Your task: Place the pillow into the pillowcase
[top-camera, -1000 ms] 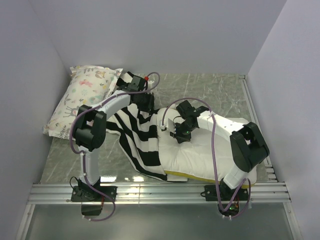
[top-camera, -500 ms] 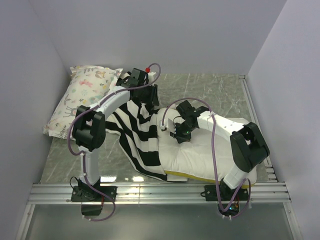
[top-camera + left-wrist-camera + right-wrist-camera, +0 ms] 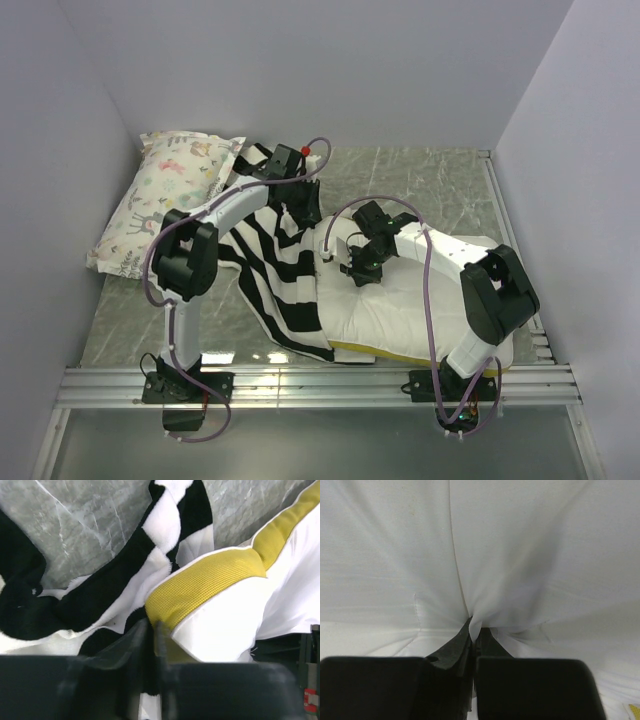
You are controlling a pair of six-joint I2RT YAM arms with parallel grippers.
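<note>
Right gripper is shut tight on a small pinched fold of the white cover of the pillow, near its left end. The pillow is seen lying flat on the table in front of the right arm. Most of it is outside the pillowcase, which is spread crumpled just to its left, the two edges meeting. Little of the task is judged done. Only the corner with the yellow band is laid against the striped cloth, and whether it is inside the opening cannot be told.

The step in hand is judged to be opening the case over that corner. It is best done if the upper layer alone is taken by the left gripper. Its fingers are shown close together, with a thin slit between them, at the cloth edge beside the band. Whether cloth is caught there cannot be told. That layer should be lifted and drawn over the corner while the pillow is pushed leftward by the pinched fold. So shallow a pinch is likely to slip, so a slow, low push is advised, and both layers must not be grabbed at once.
</note>
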